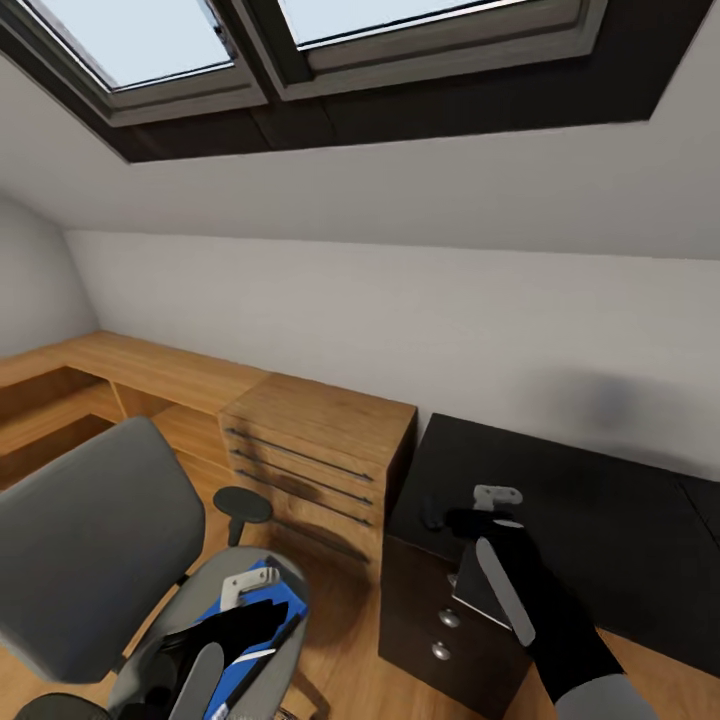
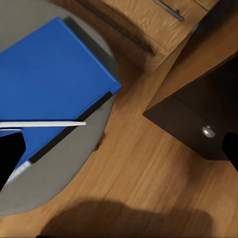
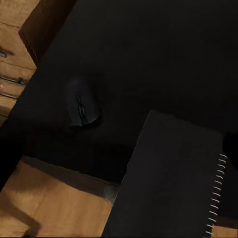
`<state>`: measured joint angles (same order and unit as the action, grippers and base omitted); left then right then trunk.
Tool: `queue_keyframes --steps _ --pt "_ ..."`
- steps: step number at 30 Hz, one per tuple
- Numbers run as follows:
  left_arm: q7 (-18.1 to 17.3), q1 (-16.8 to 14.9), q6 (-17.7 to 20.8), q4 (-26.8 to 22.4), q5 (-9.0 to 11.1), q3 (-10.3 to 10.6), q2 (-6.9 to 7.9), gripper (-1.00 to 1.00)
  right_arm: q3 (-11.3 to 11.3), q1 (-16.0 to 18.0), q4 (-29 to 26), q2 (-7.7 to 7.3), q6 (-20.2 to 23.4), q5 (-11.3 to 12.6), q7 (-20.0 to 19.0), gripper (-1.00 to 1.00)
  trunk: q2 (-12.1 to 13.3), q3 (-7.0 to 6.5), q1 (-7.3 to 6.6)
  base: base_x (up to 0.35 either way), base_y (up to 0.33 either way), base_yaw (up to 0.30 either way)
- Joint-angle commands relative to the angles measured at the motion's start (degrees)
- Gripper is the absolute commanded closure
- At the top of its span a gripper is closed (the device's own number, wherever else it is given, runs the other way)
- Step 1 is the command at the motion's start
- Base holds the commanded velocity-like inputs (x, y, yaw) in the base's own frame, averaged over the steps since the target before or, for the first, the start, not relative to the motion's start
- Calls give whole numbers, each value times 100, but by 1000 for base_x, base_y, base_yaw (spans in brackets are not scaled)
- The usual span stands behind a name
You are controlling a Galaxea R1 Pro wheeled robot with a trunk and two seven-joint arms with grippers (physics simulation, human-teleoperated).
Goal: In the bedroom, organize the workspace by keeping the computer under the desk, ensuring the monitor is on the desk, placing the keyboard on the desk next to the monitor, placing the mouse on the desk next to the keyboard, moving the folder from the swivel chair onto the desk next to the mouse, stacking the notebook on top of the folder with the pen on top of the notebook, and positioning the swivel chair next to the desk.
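Observation:
The blue folder (image 1: 282, 603) (image 2: 49, 74) lies on the swivel chair's (image 1: 90, 540) grey seat (image 2: 74, 168). The white pen (image 2: 49, 124) rests across the folder. My left gripper (image 1: 248, 583) (image 2: 124, 144) hovers open just above them. On the black desk (image 1: 600, 500) (image 3: 148, 49) sits the dark mouse (image 1: 432, 514) (image 3: 83, 106). Beside it the spiral-bound notebook (image 1: 475, 600) (image 3: 173, 183) overhangs the desk's front edge. My right gripper (image 1: 497, 494) hangs over the desk near the mouse, and one of its fingers (image 3: 231, 145) stands far out to the side. The monitor, keyboard and computer are out of view.
A light-wood chest (image 1: 320, 450) with bar handles stands between the chair and the desk, joined to a low wooden bench (image 1: 150, 370) along the wall. The desk's drawer pedestal (image 1: 441, 650) (image 2: 208, 131) has round knobs. A sloped ceiling with skylights (image 1: 150, 40) hangs overhead.

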<state>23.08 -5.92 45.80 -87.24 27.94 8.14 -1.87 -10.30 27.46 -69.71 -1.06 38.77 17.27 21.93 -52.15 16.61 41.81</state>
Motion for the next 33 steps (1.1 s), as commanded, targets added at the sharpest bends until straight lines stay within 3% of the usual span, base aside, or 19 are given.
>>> queue_keyframes --steps 1,2,6,11,12,14,15,18,19,21,23,26,33 --pt "57 -5 12 -5 60 7 0 -100 -232 5 -1 -57 12 60 55 -100 -6 15 1 8 -3 188" --pt "57 -5 10 -4 61 11 1 -100 -443 5 5 -95 7 60 53 -100 -6 20 1 5 -2 153" --pt "56 -5 9 -3 57 28 2 -100 -942 5 53 -201 -90 64 48 -100 -6 30 1 27 -1 74" --pt "55 -5 8 -3 54 30 2 -100 -1114 5 150 -281 -262 59 -98 -100 -6 32 1 227 0 13" --pt "44 -5 2 -3 60 45 -1 -100 -1120 10 449 -317 -428 44 -500 -100 -6 32 1 153 0 1" --pt "43 -5 0 -6 60 152 0 -100 -1111 36 882 -332 -603 -5 -797 -100 -6 33 1 81 0 1" --pt "43 -5 -1 -34 58 319 2 -100 -1099 837 2452 -331 -1268 -98 -1146 -100 -6 33 1 8 0 0" --pt "39 -5 -1 -43 61 335 2 -100 -1098 1398 3208 -327 -1422 -108 -1425 -100 -6 33 1 5 0 0" --pt "28 -5 -1 -59 62 342 2 -100 -1097 1845 3821 -331 -1584 -113 -1767 -100 -6 33 1 1 0 0" --pt "20 -5 -1 -101 65 343 2 -100 -1097 2071 4182 -329 -1773 -116 -1936 -100 -6 33 1 0 0 0" --pt "6 -11 -1 -270 76 342 7 -100 -1098 2277 4909 -308 -2222 -105 -2069 -100 -6 33 1 45 0 0" --pt "-12 -14 -8 -338 87 344 10 -100 -1120 2344 5351 -260 -2431 -98 -2116 -100 -6 33 1 257 0 0" --pt "-7 -14 21 -342 93 331 7 -100 -1130 2350 5378 -247 -2442 -63 -2126 -100 -6 33 1 273 0 0"
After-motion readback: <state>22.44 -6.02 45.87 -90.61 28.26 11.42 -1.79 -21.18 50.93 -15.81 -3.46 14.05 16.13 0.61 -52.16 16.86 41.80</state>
